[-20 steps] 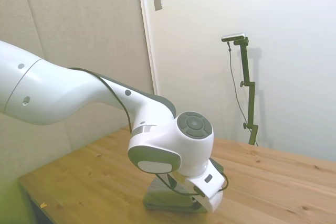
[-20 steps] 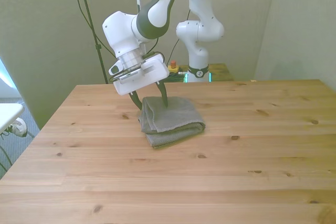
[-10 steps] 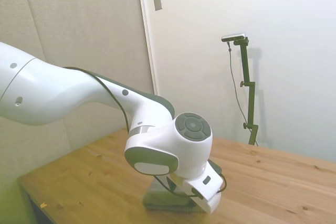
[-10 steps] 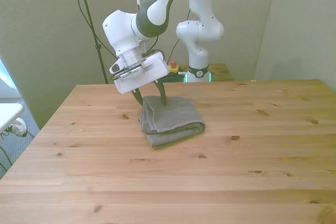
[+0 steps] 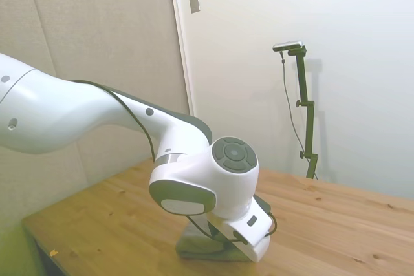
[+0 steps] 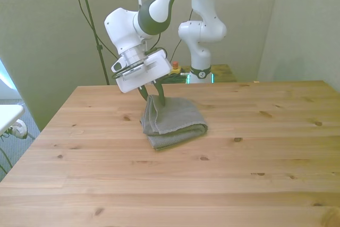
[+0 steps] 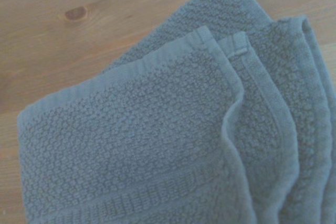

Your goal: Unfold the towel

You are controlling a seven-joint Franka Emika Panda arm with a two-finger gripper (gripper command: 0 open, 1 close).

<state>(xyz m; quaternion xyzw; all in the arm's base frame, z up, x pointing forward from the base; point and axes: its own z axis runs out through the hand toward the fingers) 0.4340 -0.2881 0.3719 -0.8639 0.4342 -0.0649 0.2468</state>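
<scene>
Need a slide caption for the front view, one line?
Franka gripper pinching the far corner of the folded grey towel on the wooden table, unfolding not yet done.

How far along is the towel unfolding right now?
Done: nothing opened. The towel lies folded in layers on the table; the wrist view shows its stacked edges.
In hand: the gripper has closed on the towel's corner at the front view's left.
Left: lifting that layer and spreading the towel flat.
</scene>
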